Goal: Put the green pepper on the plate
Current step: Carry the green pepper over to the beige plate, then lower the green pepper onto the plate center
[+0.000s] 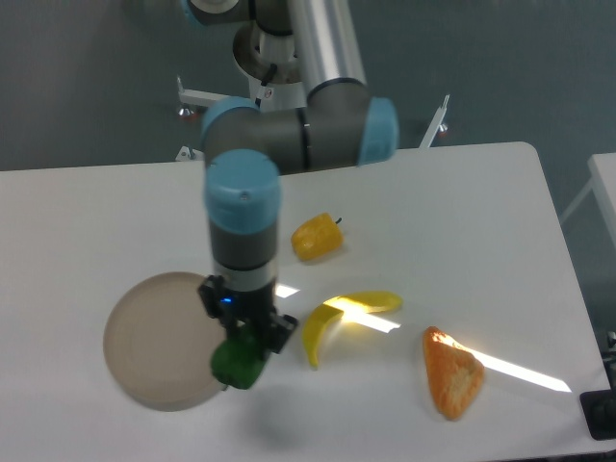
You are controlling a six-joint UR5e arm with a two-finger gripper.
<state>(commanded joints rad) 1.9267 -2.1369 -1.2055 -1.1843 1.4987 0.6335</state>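
Observation:
The green pepper is small, glossy and dark green. It hangs in my gripper, which is shut on it from above. Both sit over the right edge of the round beige plate, which lies flat at the front left of the white table. Whether the pepper touches the plate I cannot tell. The arm's wrist stands upright directly above the pepper and hides its top.
A yellow-orange pepper lies behind the gripper, near mid-table. A curved yellow banana lies just right of the gripper. An orange wedge-shaped piece sits at the front right. The arm's base column stands at the table's back.

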